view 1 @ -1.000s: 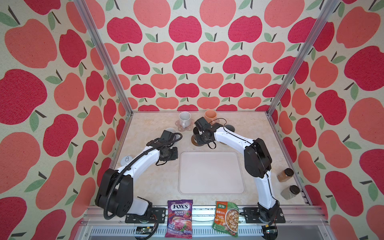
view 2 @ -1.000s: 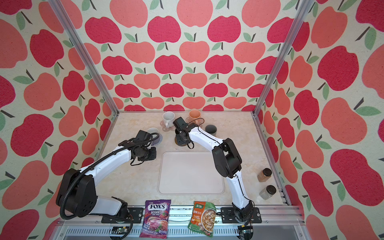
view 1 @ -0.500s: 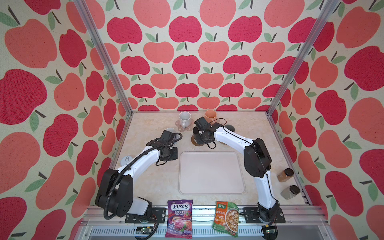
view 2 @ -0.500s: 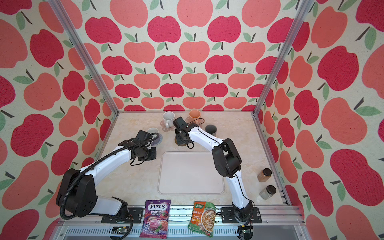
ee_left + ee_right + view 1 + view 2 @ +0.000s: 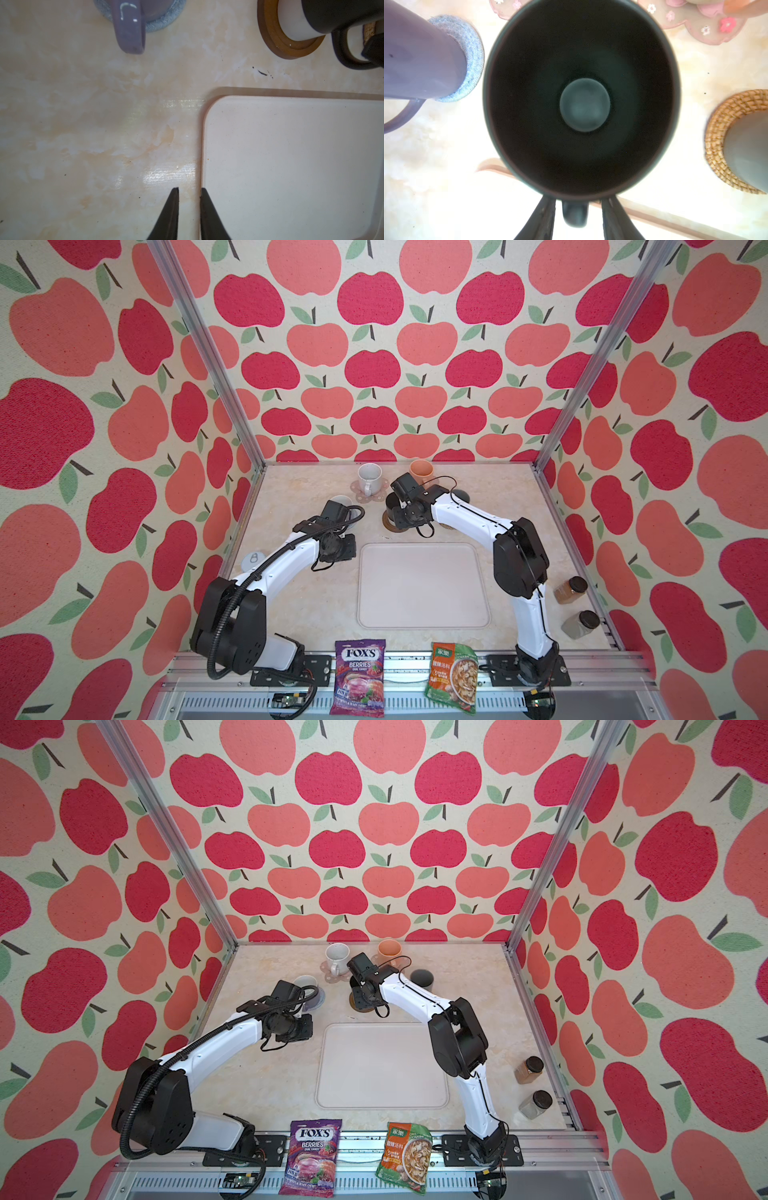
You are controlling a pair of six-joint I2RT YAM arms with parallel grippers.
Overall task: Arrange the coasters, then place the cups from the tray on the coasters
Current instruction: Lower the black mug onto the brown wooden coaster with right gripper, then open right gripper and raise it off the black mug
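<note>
Currently all five mugs stand off the tray (image 5: 422,585), which lies at the middle of the counter (image 5: 316,614) toward its near edge. Right gripper (image 5: 579,198): released. Its two fingers stand either side of the handle of the black mug (image 5: 579,104), with a clear gap on each side. That mug stands upright on the brown disc coaster (image 5: 291,48), just beyond the tray's far edge near its far-left corner. Left gripper (image 5: 189,188): clenched, fingertips nearly together and grasping nothing, hovering above the counter at the tray's left edge close to that same corner. The lavender mug (image 5: 421,58) sits on the grey woven coaster (image 5: 471,62), left of the black mug. The speckled white mug (image 5: 369,477) stands on a pink flower coaster (image 5: 362,494) close to the counter's far edge. The peach-orange mug (image 5: 421,470) stands near it on the second pink flower coaster (image 5: 708,25). The dark grey mug (image 5: 422,978) rests on the rattan coaster (image 5: 714,145), right of the black mug. A brown jar (image 5: 571,590) and a grey jar (image 5: 579,624) stand along the right edge toward the near-right corner.
</note>
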